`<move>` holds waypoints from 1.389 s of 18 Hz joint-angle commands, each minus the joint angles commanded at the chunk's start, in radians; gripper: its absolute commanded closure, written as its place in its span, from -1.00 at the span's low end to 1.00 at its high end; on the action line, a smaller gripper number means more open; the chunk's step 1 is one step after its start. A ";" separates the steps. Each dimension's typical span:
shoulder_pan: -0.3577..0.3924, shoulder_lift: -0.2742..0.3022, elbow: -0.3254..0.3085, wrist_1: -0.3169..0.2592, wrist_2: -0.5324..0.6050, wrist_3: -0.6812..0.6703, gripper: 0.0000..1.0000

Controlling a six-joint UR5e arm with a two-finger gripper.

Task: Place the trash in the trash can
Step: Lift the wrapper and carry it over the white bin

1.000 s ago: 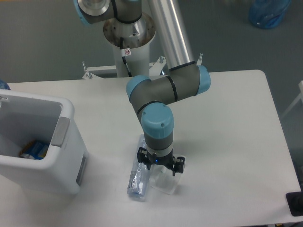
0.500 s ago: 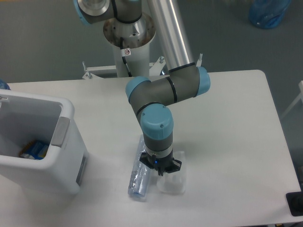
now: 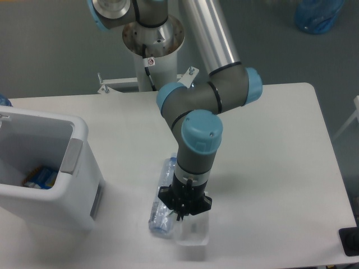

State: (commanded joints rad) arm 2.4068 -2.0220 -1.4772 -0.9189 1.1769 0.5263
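The crushed clear water bottle (image 3: 162, 208) with a bluish label lies on the white table, just left of my gripper. My gripper (image 3: 184, 212) points down at a slight tilt with its fingers closed on the top edge of the flat clear plastic packet (image 3: 191, 232), which hangs below it near the table's front edge. The white trash can (image 3: 79, 136) with a grey handle tab stands at the far left, well apart from the gripper. A blue and yellow item (image 3: 40, 176) lies inside it.
The robot's base column (image 3: 152, 47) stands behind the table's back edge. A blue bag (image 3: 317, 14) lies on the floor at the top right. A small black object (image 3: 349, 241) sits on the table's right front corner.
The gripper closed on the packet, then rose and shifted slightly toward the front with the packet in it. The bottle stayed in place.
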 joint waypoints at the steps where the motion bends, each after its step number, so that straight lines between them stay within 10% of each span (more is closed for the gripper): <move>1: 0.006 0.017 0.000 0.000 -0.044 -0.011 1.00; 13: -0.078 0.252 0.014 0.008 -0.345 -0.184 1.00; 21: -0.204 0.293 -0.020 0.015 -0.405 -0.183 1.00; 24: -0.232 0.298 -0.049 0.021 -0.399 -0.174 0.57; 25: -0.232 0.304 -0.060 0.025 -0.399 -0.170 -0.12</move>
State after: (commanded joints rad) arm 2.1752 -1.7181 -1.5369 -0.8943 0.7777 0.3559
